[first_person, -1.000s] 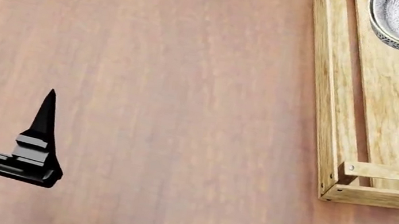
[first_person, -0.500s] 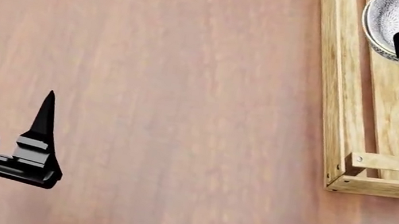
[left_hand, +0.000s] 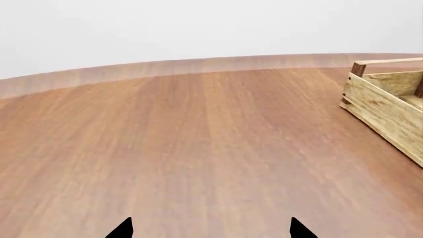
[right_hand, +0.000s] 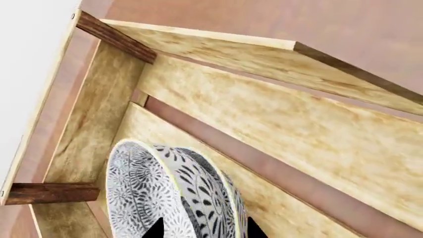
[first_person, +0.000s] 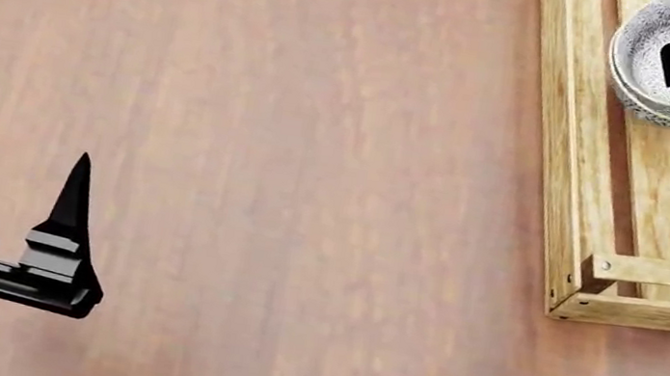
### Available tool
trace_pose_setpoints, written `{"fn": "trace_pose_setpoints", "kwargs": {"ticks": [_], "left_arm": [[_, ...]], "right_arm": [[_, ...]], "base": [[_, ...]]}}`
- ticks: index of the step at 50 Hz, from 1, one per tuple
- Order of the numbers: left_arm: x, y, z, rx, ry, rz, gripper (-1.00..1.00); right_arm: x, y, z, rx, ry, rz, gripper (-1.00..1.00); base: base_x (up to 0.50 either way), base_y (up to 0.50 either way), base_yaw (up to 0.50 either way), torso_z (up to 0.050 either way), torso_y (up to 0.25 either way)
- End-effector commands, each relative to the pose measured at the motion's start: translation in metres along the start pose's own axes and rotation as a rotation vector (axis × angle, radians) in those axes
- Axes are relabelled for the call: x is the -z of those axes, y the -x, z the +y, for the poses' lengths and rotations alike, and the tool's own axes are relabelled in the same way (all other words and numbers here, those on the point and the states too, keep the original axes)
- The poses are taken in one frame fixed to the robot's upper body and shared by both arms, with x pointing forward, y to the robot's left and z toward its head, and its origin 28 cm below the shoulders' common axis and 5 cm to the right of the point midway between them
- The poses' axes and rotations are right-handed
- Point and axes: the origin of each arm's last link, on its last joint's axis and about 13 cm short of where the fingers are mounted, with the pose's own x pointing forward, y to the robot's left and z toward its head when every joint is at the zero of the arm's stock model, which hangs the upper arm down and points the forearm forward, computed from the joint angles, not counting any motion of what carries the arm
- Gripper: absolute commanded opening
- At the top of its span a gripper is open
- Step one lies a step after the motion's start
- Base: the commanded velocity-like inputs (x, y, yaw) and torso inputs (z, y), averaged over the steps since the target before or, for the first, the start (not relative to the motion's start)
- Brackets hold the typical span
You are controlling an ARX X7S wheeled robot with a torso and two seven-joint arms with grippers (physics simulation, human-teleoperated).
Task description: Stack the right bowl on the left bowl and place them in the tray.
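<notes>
Placing step in hand. Stacked grey-and-white patterned bowls (right_hand: 175,191) sit inside the light-wood slatted tray (first_person: 564,150), upper right of the head view, on a slat. Right gripper (right_hand: 203,229) is clamped on the stack's rim, two black tips straddling it. Left gripper (first_person: 3,166), lower left, hangs spread and empty over the brown wooden desk (first_person: 284,181). Next move likely: release, then lift clear without dragging the bowls.
</notes>
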Motion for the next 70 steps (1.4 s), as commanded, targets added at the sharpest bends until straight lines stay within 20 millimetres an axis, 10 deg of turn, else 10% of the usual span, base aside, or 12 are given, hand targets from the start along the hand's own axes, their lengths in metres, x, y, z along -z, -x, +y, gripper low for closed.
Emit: {"fn": "trace_pose_setpoints", "kwargs": {"ticks": [1, 29, 48, 57, 70], "left_arm": [[0.0, 0.001, 0.0, 0.0, 0.002, -0.001, 1.0], [-0.002, 0.002, 0.002, -0.009, 0.034, -0.009, 1.0], [-0.007, 0.001, 0.002, -0.02, 0.027, -0.018, 1.0], [-0.006, -0.001, 0.003, -0.027, 0.031, -0.016, 1.0], [-0.007, -0.001, 0.002, -0.025, 0.027, -0.024, 1.0]], "right_arm": [[-0.005, 0.0, 0.002, -0.001, -0.002, -0.027, 1.0], [-0.027, 0.01, 0.047, -0.134, 0.057, -0.252, 1.0], [-0.025, 0.025, 0.091, -0.233, 0.418, -0.397, 1.0], [-0.011, 0.037, 0.093, -0.357, 0.528, -0.402, 1.0], [0.053, 0.089, 0.037, -0.502, 0.673, -0.307, 1.0]], "base": [[0.0, 0.0, 0.0, 0.0, 0.0], [0.0, 0.0, 0.0, 0.0, 0.0], [0.0, 0.0, 0.0, 0.0, 0.0], [0.0, 0.0, 0.0, 0.0, 0.0], [0.0, 0.0, 0.0, 0.0, 0.0]]}}
